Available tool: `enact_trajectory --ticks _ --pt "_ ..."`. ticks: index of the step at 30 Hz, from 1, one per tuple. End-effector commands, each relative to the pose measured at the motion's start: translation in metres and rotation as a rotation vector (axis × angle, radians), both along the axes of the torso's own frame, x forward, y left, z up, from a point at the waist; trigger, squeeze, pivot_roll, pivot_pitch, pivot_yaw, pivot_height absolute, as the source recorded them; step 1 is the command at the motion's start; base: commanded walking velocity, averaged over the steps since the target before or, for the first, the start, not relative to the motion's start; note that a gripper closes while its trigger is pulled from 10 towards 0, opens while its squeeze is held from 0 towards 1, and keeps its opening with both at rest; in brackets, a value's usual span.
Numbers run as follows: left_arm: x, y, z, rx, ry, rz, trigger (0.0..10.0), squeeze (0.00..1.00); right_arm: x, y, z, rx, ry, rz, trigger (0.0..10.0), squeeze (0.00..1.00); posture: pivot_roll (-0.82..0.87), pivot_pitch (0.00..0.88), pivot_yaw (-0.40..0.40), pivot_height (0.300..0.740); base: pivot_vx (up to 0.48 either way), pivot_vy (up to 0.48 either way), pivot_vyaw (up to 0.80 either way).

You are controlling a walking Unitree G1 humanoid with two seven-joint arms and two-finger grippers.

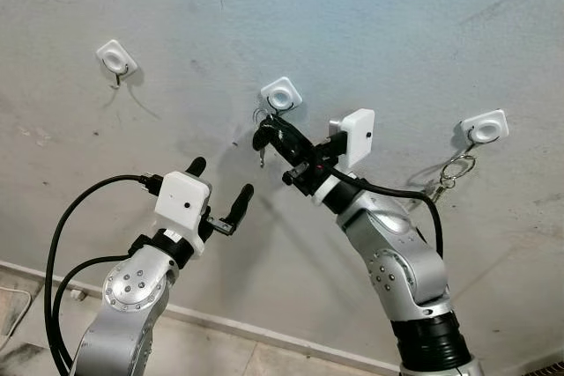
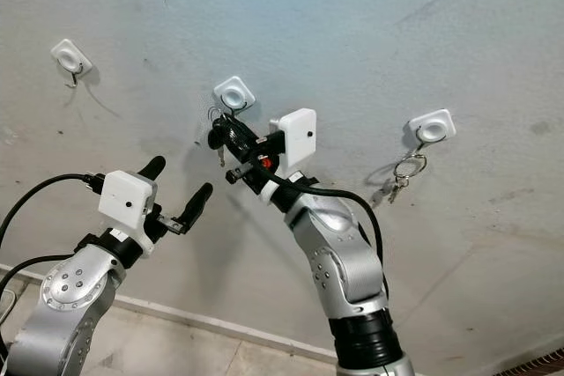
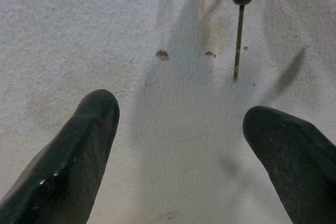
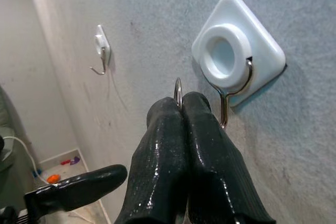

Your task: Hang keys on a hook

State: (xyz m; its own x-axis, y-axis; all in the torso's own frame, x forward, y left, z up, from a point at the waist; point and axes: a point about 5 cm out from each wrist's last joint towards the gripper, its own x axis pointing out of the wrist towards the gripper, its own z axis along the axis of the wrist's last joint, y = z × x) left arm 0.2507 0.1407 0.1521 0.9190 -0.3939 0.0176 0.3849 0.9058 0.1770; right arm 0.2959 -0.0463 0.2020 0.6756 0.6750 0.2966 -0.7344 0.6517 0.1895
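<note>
Right wrist view: right gripper [image 4: 181, 100] fingers clenched on the key ring [image 4: 178, 91], touching the middle hook [image 4: 224, 109] at its 9 o'clock. Left gripper [image 1: 220, 184] hovers released at 7 o'clock.

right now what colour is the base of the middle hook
White, with a silver metal hook under it; the middle hook base shows best in the right wrist view.
</note>
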Motion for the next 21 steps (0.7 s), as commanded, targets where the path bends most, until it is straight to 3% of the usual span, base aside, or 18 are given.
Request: enact_trajectory --ticks 1,10,14,21 --pt "-0.003 -0.002 0.004 -0.003 -0.009 -0.012 10.0 0.0 0.004 -0.005 -0.009 -0.016 0.046 -0.047 10.0 0.0 0.24 0.0 -0.068 0.74 0.0 0.0 0.0" --pt "-0.005 -0.002 0.003 -0.006 0.004 -0.018 10.0 0.0 0.005 -0.017 -0.012 0.093 0.091 -0.096 10.0 0.0 0.24 0.0 -0.06 0.74 0.0 0.0 0.0" --pt "-0.005 -0.002 0.002 -0.004 0.011 -0.024 10.0 0.0 -0.007 -0.018 -0.007 0.178 0.096 0.026 10.0 0.0 0.24 0.0 -0.059 0.74 0.0 0.0 0.0" --pt "-0.005 -0.001 0.0 -0.004 0.019 -0.022 10.0 0.0 -0.02 -0.018 -0.01 0.165 0.099 0.109 10.0 0.0 0.23 0.002 -0.059 0.74 0.0 0.0 0.0"
